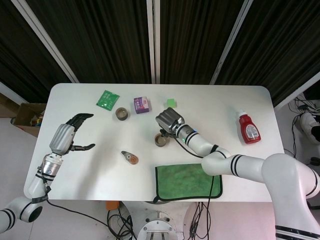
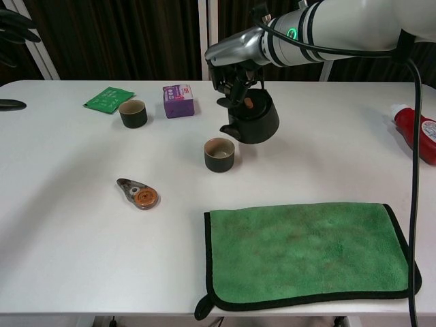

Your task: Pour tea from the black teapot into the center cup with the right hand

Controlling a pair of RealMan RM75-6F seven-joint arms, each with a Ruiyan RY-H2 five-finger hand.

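Note:
My right hand grips the black teapot from above and holds it in the air, tilted with its spout down to the left. The spout hangs just above and right of the center cup, a dark cup standing upright on the white table. I see no stream of tea. In the head view the hand hides most of the teapot. My left hand hovers over the table's left end, fingers apart, holding nothing; in the chest view only its dark fingertips show at the top left.
A second dark cup stands at the back left beside a green packet and a purple box. A small brown tool lies left of the center cup. A green cloth covers the front right. A red bottle lies far right.

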